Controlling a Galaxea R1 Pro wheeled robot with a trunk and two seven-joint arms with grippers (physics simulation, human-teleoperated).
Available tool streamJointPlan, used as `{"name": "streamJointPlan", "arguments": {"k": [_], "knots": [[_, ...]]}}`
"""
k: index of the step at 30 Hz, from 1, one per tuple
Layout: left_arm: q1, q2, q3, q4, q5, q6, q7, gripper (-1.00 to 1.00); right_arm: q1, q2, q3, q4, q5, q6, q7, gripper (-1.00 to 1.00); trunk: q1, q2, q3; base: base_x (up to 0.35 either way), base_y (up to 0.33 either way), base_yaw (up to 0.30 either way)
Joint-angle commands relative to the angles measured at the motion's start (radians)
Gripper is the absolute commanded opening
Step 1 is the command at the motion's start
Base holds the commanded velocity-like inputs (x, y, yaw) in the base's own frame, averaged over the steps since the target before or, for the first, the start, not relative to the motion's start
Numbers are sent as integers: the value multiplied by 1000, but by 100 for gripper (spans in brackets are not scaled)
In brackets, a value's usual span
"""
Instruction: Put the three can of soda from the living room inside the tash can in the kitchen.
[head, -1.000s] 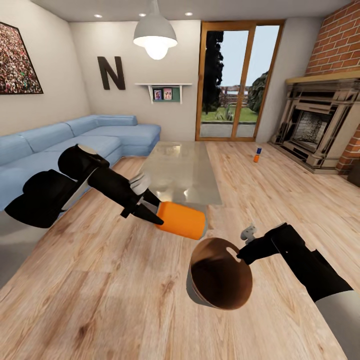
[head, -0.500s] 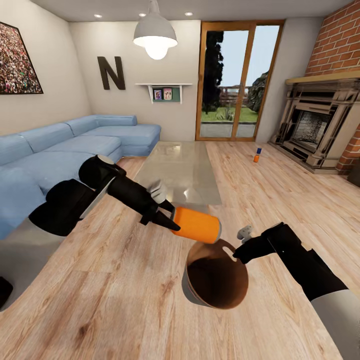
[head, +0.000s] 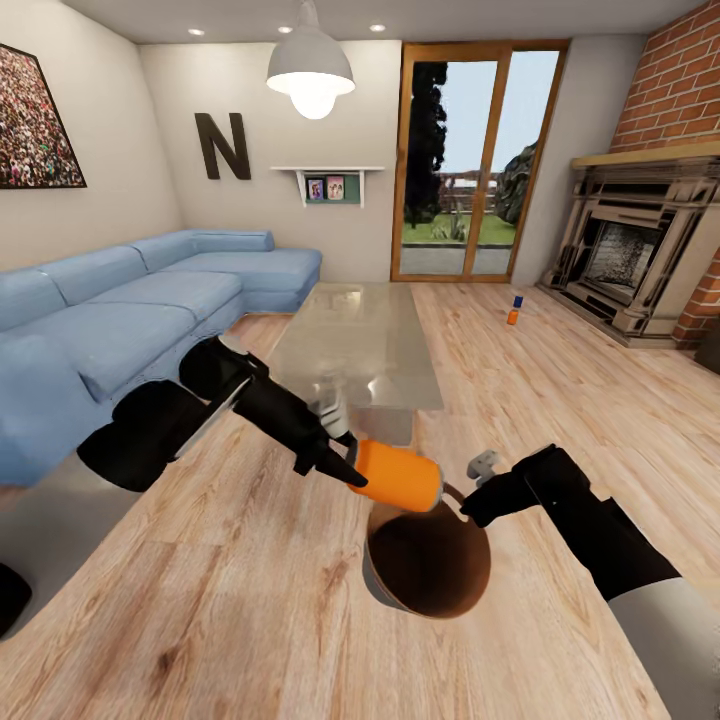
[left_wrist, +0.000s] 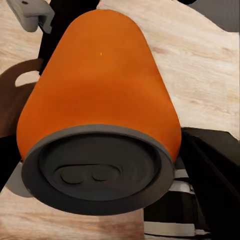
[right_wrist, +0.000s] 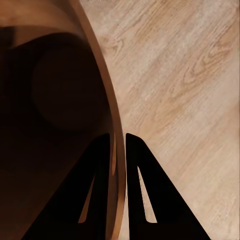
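The left gripper (head: 352, 478) clamps an orange soda can (head: 397, 476) on its side above the trash can's (head: 378, 585) rim at 12 o'clock. The right gripper (right_wrist: 118, 142) pinches the bin's wall at 2 o'clock. Two more cans (head: 514, 311) stand near the fireplace (head: 628, 250).

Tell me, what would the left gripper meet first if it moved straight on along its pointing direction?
Probably the right gripper, which pinches the trash can rim. The left gripper points past its orange soda can toward it, though depth is unclear.
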Motion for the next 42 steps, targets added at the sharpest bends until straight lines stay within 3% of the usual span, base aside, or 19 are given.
{"name": "streamJointPlan", "arguments": {"k": [1,4,5,7,9,12,13,16,20,23,31,34,35,37,42], "knots": [[13,-1,-11,2,-18,0,5,-100,-1,4,0,0,-13,9,5,-100,0,0,0,0,0,0],[38,-5,-24,20,-80,0,11,-100,-1,9,0,0,-8,9,5,-100,0,0,0,0,0,0],[48,-16,-31,37,-114,0,13,-100,-1,10,1,0,-7,9,5,-100,0,0,0,0,0,0],[58,-32,-40,56,-143,0,14,-100,-1,11,1,0,-7,9,5,-100,0,0,0,0,0,0],[69,-65,-70,91,-180,0,15,-100,-1,12,1,0,-6,9,5,-100,0,0,0,0,0,0],[73,-109,-102,135,-196,0,16,-100,-1,12,1,0,-5,9,5,-100,0,0,0,0,0,0],[74,-138,-116,161,-200,0,17,-100,-1,12,1,0,-5,9,5,-100,0,0,0,0,0,0],[75,-189,-137,206,-205,0,18,-100,-1,12,1,0,-5,9,5,-100,0,0,0,0,0,0],[76,-246,-167,272,-207,0,25,-100,-1,12,1,0,-5,9,6,-100,0,0,0,0,0,0],[76,-269,-177,311,-209,0,44,-100,-1,11,0,1,-5,9,5,-100,0,0,0,0,0,0],[74,-280,-210,394,-211,0,56,-100,-1,10,2,1,-5,9,7,-100,0,0,0,0,0,0],[74,-281,-211,401,-255,0,56,-100,-1,10,2,1,-5,9,7,-100,0,0,0,0,0,0],[74,-284,-209,412,-310,0,55,-100,-1,10,2,1,-5,9,7,-100,0,0,0,0,0,0],[75,-301,-208,431,-355,0,55,-100,-1,10,3,1,-5,9,7,-100,0,0,0,0,0,0],[74,-323,-208,454,-381,0,54,-100,-1,10,5,1,-4,9,7,-100,0,0,0,0,0,0]]}}
